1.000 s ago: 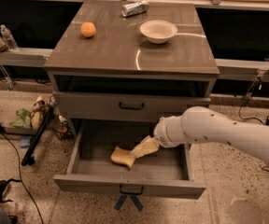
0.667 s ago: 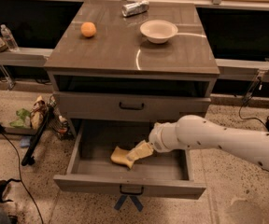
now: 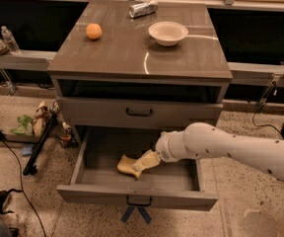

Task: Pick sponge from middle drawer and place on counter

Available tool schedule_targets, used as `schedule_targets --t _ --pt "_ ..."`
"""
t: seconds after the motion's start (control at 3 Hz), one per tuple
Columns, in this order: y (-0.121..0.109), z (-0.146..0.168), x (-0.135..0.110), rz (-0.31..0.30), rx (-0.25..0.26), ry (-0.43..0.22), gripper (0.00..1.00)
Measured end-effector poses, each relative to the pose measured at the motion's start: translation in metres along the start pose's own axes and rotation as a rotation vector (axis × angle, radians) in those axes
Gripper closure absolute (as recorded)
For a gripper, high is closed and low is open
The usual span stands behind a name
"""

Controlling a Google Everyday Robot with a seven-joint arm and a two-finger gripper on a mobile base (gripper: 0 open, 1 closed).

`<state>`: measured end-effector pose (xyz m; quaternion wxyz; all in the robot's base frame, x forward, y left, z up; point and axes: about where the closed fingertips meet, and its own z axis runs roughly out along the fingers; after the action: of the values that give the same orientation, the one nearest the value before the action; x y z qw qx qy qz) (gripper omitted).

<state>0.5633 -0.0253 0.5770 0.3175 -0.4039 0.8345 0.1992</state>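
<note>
The pale-yellow sponge (image 3: pixel 124 165) lies on the floor of the open middle drawer (image 3: pixel 137 194), left of centre. My gripper (image 3: pixel 143 164) reaches down into the drawer from the right on the white arm (image 3: pixel 230 149), and its tip is at the sponge's right end, touching or overlapping it. The sponge still rests on the drawer floor. The counter (image 3: pixel 122 53) is the glossy grey-brown top of the cabinet above.
On the counter stand a white bowl (image 3: pixel 167 32), an orange fruit (image 3: pixel 93 31) and a crushed silver can (image 3: pixel 143 8). A closed drawer front (image 3: pixel 139 112) sits above the open one. Cables and clutter lie on the floor to the left (image 3: pixel 33 127).
My gripper has moved a little left and down inside the drawer, closing in on the sponge's right end. The sponge has stayed in place.
</note>
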Motion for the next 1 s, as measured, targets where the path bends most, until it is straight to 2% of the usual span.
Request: schedule_targets --t 0.33,0.67,1.0 --pt "0.002 0.033 0.021 0.020 -0.060 -0.002 0.00" --pt "0.001 0.071 0.039 0.026 -0.098 -0.010 0.00" --pt "-0.004 0.104 0.047 0.035 -0.102 -0.026 0.00"
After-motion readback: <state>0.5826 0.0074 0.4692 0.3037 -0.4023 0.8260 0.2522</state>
